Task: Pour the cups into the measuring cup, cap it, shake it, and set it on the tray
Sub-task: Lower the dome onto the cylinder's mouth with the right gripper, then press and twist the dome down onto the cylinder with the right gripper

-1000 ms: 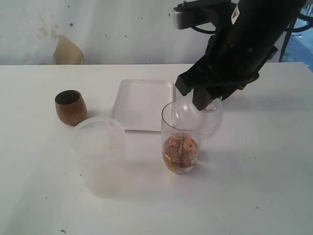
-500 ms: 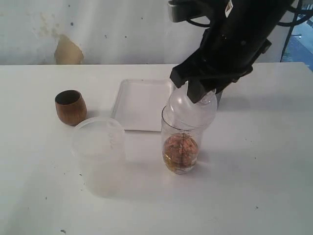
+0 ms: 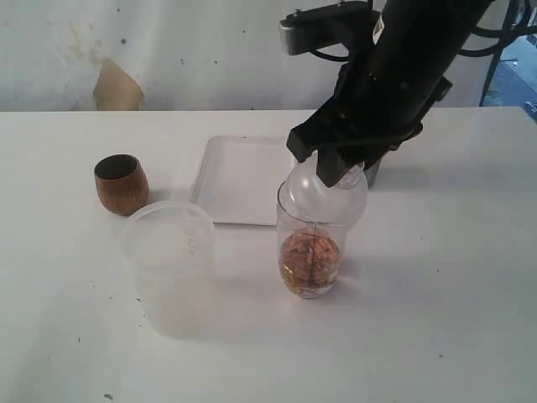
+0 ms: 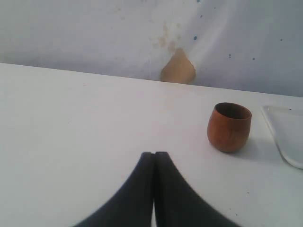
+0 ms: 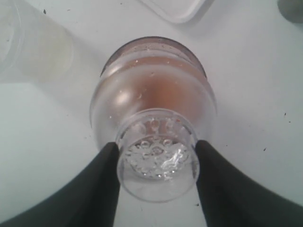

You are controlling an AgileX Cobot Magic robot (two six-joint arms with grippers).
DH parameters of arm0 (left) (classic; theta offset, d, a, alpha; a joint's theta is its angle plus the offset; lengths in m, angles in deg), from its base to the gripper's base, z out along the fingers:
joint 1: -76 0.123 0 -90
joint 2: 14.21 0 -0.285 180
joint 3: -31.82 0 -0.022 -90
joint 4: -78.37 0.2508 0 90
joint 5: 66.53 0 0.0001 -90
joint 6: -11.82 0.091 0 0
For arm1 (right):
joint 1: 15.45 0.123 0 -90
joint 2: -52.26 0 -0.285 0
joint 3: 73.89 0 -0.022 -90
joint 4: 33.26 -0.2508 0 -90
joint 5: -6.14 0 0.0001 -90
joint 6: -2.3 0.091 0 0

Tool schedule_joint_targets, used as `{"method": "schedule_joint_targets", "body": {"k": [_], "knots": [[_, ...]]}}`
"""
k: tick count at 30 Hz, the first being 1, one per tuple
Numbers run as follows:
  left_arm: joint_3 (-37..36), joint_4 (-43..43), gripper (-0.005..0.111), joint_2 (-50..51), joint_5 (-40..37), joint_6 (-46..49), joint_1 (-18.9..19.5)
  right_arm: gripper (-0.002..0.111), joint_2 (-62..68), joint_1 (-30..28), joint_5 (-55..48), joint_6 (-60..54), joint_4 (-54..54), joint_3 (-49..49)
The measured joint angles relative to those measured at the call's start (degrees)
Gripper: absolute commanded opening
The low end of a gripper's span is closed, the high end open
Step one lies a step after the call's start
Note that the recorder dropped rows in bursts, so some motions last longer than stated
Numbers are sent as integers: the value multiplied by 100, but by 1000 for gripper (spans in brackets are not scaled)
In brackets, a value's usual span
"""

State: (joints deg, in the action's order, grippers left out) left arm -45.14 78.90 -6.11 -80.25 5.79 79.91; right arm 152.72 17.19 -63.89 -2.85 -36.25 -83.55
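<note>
The clear measuring cup (image 3: pixel 310 256) stands mid-table with brown contents at its bottom. A clear domed cap (image 3: pixel 323 191) with a perforated top sits at its mouth, and my right gripper (image 3: pixel 340 164) is shut on the cap's neck. From the right wrist, the fingers flank the cap (image 5: pixel 156 109) over the cup's rim (image 5: pixel 151 46), gripper (image 5: pixel 157 151). The wooden cup (image 3: pixel 121 183) (image 4: pixel 229 126) stands upright at the left. The white tray (image 3: pixel 239 180) lies behind the measuring cup. My left gripper (image 4: pixel 154 155) is shut and empty, well above the table. A grey sliver (image 5: pixel 291 8) may be the steel tumbler.
A wide frosted plastic tub (image 3: pixel 169 252) (image 5: pixel 28 42) stands just left of the measuring cup, near the front. The tray's corner (image 4: pixel 284 137) lies right of the wooden cup in the left wrist view. A wall runs along the table's far edge.
My right gripper carried the cap leftward and down, from beside the measuring cup's rim to partly over its mouth. The left gripper and the other objects have not moved.
</note>
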Motion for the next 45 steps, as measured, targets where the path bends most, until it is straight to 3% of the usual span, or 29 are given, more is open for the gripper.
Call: {"method": "schedule_joint_targets", "body": {"k": [28, 34, 45], "knots": [[0, 0, 0, 0, 0, 0, 0, 0, 83, 0, 31, -15, -23, -315], [0, 0, 0, 0, 0, 0, 0, 0, 33, 0, 6, -40, -512, -413], [0, 0, 0, 0, 0, 0, 0, 0, 11, 0, 6, 55, -179, -436]]}}
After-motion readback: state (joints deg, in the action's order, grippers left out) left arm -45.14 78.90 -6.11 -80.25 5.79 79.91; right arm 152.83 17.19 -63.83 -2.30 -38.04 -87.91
